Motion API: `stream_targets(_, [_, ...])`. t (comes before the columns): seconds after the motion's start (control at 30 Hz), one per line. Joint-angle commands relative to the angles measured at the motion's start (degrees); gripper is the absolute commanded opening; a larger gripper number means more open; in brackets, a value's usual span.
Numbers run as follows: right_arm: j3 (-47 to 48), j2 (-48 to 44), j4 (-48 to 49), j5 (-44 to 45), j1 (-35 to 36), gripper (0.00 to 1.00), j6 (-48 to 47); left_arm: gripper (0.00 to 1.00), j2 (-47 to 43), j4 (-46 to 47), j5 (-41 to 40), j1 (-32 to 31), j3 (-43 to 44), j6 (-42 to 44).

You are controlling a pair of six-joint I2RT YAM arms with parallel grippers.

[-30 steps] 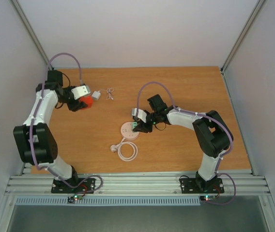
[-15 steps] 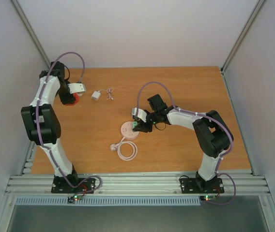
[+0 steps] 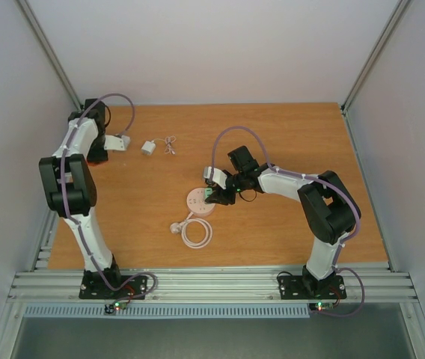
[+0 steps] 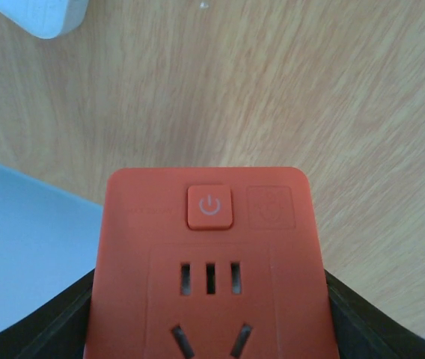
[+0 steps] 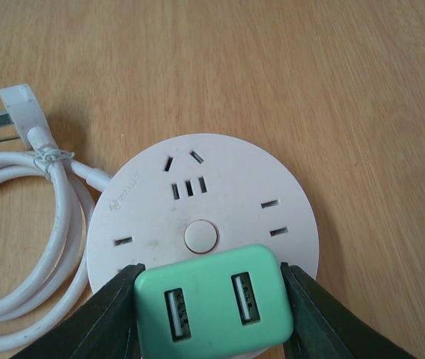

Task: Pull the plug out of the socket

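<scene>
Atop the flat, face-up socket (image 5: 197,191), right gripper (image 5: 212,313) clamped round green plug (image 5: 211,295); left gripper (image 4: 209,318) round red power strip (image 4: 209,247).

Left arm (image 3: 65,183): rises tall from its near-left base, elbow folded high, forearm run back toward the far left edge. Left gripper (image 4: 209,329): dark jaws clamped on both sides of a red power strip (image 4: 209,224).

Right arm (image 3: 325,206): elbow bent out to the right, forearm stretched left toward centre, wrist tipped down. Right gripper (image 5: 212,299): set low, jaws closed against either flank of the green plug (image 5: 214,314).
</scene>
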Motion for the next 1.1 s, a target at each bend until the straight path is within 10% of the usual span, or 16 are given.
stream_targets(0.0, [-2.2, 2.4, -4.3, 7.9, -1.1, 0.39, 1.5, 0.30, 1.0, 3.9, -5.5, -1.3, -0.1, 3.9])
stream_targets(0.6, [-1.3, 2.1, -4.4, 7.1, -1.1, 0.53, 3.5, 0.36, 6.3, 8.9, -10.8, -5.6, -3.4, 7.5])
stream_targets(1.07, [0.7, 1.1, -5.5, 5.8, -1.2, 0.62, 5.3, 0.75, 8.0, 2.1, -6.3, -6.7, 0.1, 1.3])
